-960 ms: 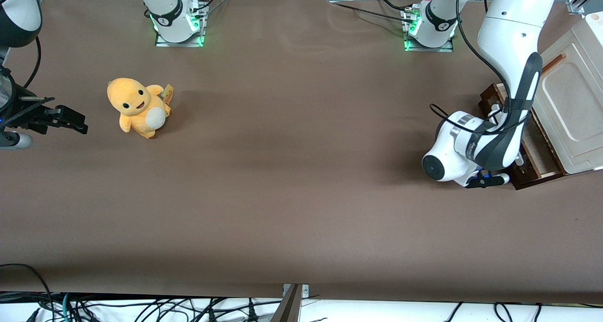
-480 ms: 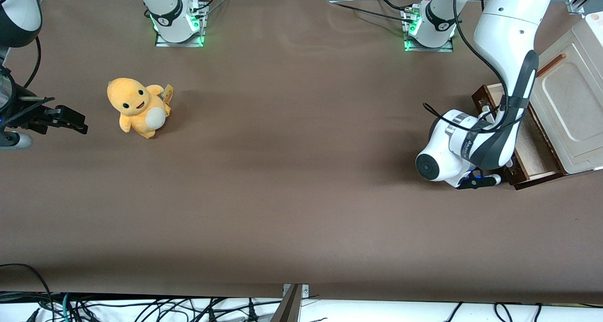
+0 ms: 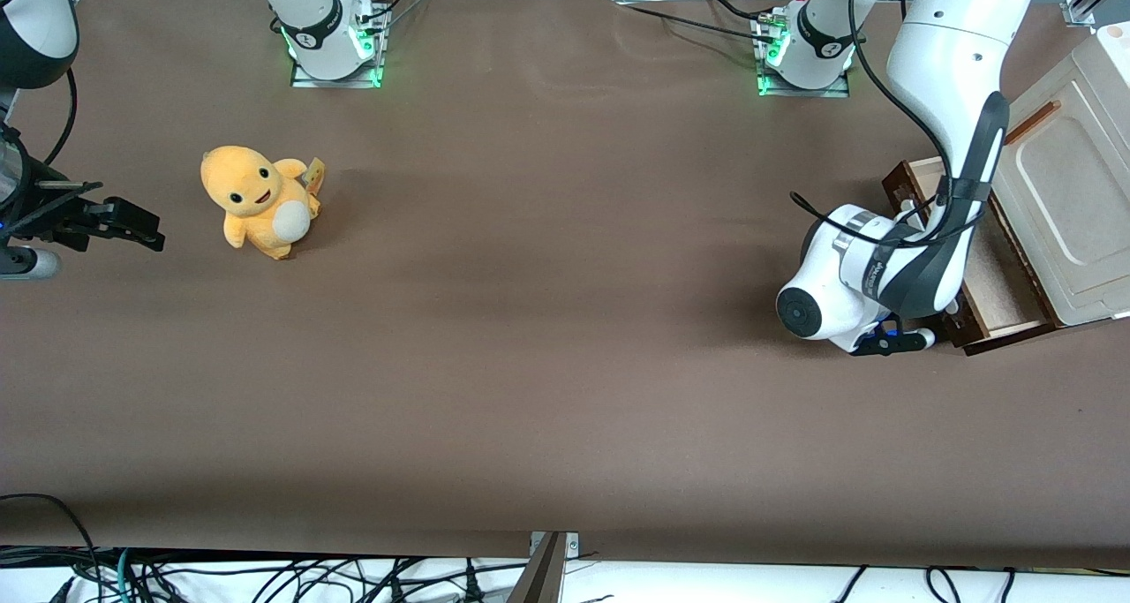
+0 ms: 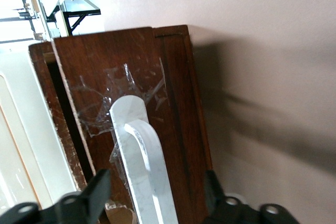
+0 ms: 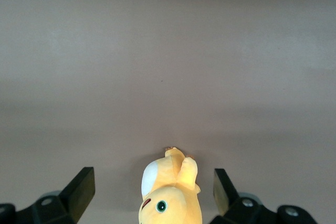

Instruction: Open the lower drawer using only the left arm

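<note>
The lower drawer stands pulled partly out of the cream cabinet, its pale wood inside showing. In the left wrist view its dark brown front carries the white bar handle. The left arm bends low in front of the drawer, and its wrist hides the gripper in the front view. The gripper is open. Its black fingers stand one on each side of the handle, apart from it.
The cabinet's cream recessed panel has a slim brown handle above the drawer. A yellow plush toy sits toward the parked arm's end of the brown table. It also shows in the right wrist view.
The left arm's wrist and the drawer front have moved out from the cabinet toward the parked arm's end. More of the pale inside shows now.
</note>
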Available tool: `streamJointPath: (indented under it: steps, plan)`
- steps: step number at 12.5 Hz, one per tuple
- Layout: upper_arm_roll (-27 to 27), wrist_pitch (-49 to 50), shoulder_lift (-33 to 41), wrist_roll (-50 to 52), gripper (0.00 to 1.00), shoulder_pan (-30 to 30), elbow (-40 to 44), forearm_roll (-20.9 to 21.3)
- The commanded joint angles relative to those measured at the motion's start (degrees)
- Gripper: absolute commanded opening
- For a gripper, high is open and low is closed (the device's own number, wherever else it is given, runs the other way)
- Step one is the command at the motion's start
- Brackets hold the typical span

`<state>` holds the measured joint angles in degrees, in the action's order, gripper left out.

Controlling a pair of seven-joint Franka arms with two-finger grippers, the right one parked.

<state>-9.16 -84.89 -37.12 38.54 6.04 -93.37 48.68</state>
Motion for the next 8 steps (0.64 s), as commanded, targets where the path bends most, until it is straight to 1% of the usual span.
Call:
streamJointPath:
  steps: [1, 3, 4, 7, 8]
  plan:
    - [-0.6, -1.0, 2.2, -2.7, 1.0, -0.1, 2.7, -4.8]
    - [-0.4, -7.9, 6.8, -6.4, 1.0, -0.7, 3.1, -12.9]
    - [0.4, -10.2, 9.6, -10.0, 1.0, -0.9, 2.9, -18.8]
    - [8.0, -13.4, 18.6, -24.2, 1.0, -1.3, 2.7, -37.3]
    - [10.4, -13.5, 20.7, -29.3, 1.0, -1.3, 2.7, -42.3]
